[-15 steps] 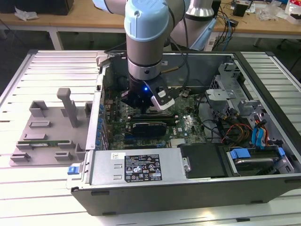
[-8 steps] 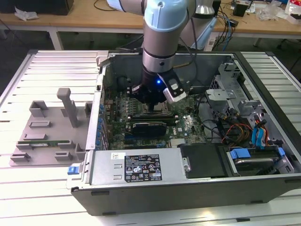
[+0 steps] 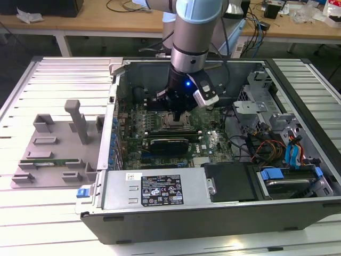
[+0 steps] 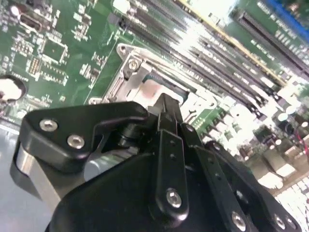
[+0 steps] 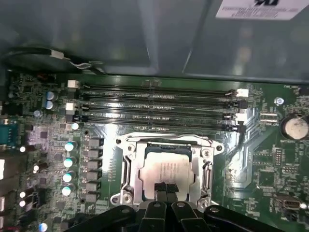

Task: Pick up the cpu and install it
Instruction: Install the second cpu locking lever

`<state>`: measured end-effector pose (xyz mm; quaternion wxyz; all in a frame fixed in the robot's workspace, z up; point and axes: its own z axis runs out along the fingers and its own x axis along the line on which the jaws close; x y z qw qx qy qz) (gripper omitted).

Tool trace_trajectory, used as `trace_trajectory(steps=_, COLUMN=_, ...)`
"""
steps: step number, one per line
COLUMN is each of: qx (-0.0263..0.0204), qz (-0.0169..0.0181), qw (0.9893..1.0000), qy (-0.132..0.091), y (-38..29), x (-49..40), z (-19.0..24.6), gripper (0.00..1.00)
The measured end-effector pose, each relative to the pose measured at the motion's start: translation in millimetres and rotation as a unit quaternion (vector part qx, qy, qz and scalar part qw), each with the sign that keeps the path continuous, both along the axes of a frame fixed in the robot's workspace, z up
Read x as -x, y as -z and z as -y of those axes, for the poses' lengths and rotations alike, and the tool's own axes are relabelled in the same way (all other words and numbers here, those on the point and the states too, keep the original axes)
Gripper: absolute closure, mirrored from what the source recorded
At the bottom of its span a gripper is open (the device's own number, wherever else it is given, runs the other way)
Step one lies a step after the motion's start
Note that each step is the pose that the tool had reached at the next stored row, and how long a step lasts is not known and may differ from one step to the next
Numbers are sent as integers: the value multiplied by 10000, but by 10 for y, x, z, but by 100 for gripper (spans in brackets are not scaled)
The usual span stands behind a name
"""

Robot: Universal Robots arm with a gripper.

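Your gripper (image 5: 165,187) hangs low over the motherboard (image 3: 205,141) near the middle of the exterior view, fingertips pressed together on the chip's near edge. The cpu (image 5: 169,170) lies flat inside its socket frame (image 5: 126,170), beside the memory slots (image 5: 154,104).

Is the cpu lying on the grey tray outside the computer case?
No. In the first wrist view the cpu sits inside the socket frame on the motherboard, with the gripper directly over it.

I see bright overhead light. Glare washes out the memory slots (image 4: 227,38) in the second wrist view. The end effector (image 4: 166,108) there looks in focus.
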<state>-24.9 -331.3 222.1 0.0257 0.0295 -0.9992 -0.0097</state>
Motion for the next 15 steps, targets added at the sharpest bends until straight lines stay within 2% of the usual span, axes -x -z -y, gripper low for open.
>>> trace_trajectory(steps=7, qx=13, qz=0, qw=10000, qy=1, y=-264, x=1, z=-1, gripper=89)
trace_trajectory(steps=9, qx=14, qz=0, qw=10000, qy=0, y=-285, x=0, z=-1, gripper=89)
trace_trajectory(steps=15, qx=14, qz=0, qw=10000, qy=1, y=-289, x=1, z=-1, gripper=89)
